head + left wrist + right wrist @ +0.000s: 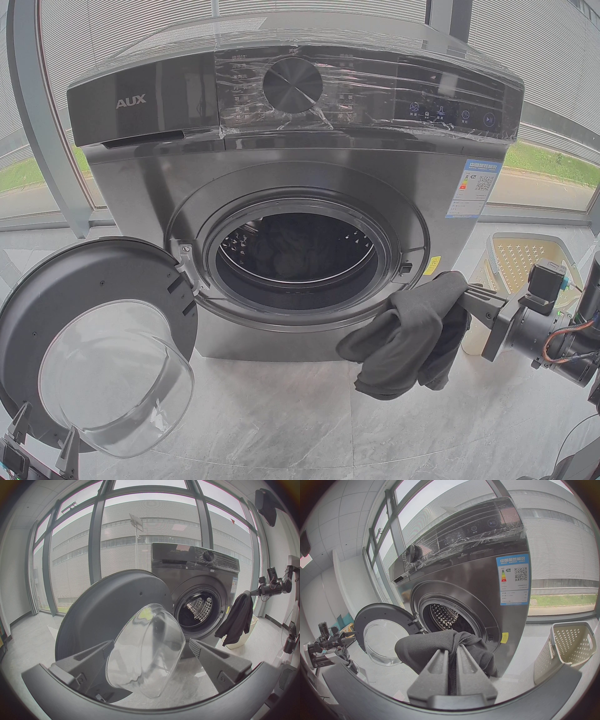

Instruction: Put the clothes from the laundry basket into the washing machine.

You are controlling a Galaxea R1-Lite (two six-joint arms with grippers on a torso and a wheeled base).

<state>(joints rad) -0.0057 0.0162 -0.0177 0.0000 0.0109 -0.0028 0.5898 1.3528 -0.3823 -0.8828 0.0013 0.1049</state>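
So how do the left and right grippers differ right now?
The right gripper has its jaws shut on a dark garment; the left gripper has them open. The right gripper is by the laundry basket, right of the drum opening; the left gripper is low beside the open door. Both face the washing machine.

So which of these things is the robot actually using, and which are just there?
In the job: dark garment, right gripper holding it, washing machine, its open door, laundry basket.
Just there: window frame, label sticker, floor tiles.
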